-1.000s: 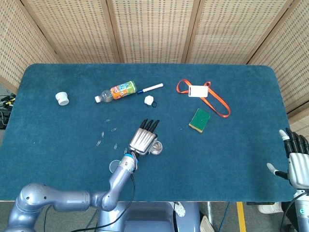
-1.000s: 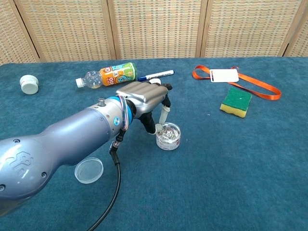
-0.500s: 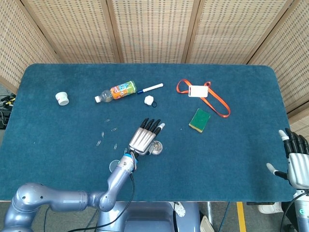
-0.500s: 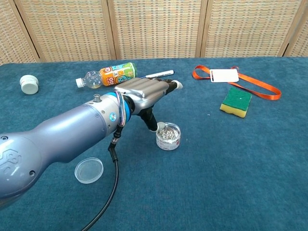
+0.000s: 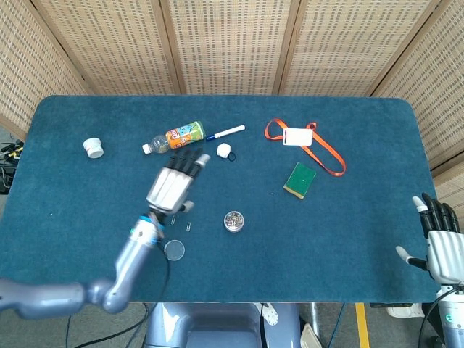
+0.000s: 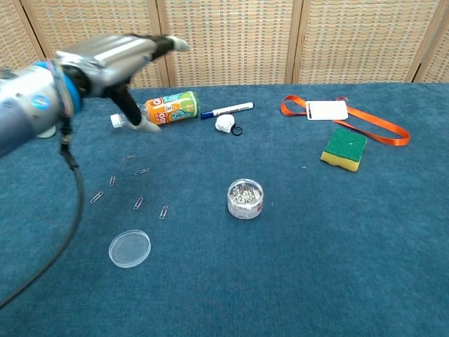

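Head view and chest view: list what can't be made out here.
- Left hand in head view: motion-blurred; finger pose unclear.
- Right hand: partly cut by the head view's edge, absent from chest view.
- Bottle: neck hidden behind the left hand in chest view.
- Badge: any print too small.
- Paper clips: partly covered by the arm.

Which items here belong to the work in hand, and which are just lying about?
In the work:
left hand, raised and holding nothing
jar of paper clips, open
clear lid
loose paper clips

Lying about:
bottle
marker
white cap
sponge
lanyard badge
right hand, idle at the table edge
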Motion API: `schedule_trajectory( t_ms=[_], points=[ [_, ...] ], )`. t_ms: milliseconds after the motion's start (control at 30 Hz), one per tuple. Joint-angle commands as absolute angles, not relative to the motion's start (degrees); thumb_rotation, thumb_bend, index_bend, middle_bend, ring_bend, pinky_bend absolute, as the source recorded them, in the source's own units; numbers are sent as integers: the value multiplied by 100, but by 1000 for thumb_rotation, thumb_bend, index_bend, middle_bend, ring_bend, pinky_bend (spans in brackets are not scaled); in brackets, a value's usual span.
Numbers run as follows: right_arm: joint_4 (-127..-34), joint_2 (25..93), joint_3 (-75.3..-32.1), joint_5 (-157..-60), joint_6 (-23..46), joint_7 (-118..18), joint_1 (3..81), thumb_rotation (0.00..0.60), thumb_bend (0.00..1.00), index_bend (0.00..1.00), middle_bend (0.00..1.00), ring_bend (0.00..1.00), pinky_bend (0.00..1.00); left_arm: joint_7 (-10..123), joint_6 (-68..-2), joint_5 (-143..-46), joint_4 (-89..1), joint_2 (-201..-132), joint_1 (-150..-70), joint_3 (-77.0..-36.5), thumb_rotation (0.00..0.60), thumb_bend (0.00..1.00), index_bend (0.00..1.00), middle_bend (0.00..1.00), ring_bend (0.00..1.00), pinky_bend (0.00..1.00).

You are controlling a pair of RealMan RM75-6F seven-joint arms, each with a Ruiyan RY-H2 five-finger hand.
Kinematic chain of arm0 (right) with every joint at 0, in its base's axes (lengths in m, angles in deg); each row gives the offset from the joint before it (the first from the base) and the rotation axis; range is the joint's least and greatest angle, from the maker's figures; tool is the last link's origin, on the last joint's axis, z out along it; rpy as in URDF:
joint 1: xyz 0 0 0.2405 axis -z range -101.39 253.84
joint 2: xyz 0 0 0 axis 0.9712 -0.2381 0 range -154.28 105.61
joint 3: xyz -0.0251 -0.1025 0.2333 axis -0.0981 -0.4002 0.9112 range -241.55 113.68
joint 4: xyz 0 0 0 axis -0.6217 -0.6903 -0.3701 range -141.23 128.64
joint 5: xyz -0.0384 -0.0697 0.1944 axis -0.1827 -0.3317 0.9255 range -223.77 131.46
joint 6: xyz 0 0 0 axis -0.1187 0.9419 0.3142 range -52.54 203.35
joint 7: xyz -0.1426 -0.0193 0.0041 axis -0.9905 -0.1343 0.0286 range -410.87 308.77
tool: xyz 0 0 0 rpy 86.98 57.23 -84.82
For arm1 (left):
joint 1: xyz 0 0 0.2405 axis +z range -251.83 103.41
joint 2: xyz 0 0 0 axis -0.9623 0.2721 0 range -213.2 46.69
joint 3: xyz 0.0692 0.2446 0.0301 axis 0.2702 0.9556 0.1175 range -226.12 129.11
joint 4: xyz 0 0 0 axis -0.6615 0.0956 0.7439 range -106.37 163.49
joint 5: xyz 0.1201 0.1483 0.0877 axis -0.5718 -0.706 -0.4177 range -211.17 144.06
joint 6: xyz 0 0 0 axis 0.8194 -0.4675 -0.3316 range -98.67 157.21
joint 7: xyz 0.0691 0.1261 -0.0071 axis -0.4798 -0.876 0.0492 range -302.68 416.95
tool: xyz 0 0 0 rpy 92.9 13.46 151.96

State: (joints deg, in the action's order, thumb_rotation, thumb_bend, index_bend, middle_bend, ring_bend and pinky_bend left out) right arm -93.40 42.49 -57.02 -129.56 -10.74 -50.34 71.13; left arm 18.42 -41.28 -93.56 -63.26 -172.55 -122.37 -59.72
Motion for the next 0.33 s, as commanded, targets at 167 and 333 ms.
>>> schedule_trajectory(
  t_ms=[167, 333],
  points=[
    [-9400, 4246, -5701, -12975, -1122, -5135, 7122, 600, 0, 0, 0, 0, 0, 3978, -5178, -10216, -6295, -15641, -10585, -5246, 600, 0, 0, 0, 0, 0],
    [-9452, 4255, -5698, -12990, -1183, -5256, 7138, 600, 0, 0, 0, 0, 0, 4918, -5885, -10410, -5993, -15363, -9622, -4906, 600, 0, 0, 0, 0, 0]
  ],
)
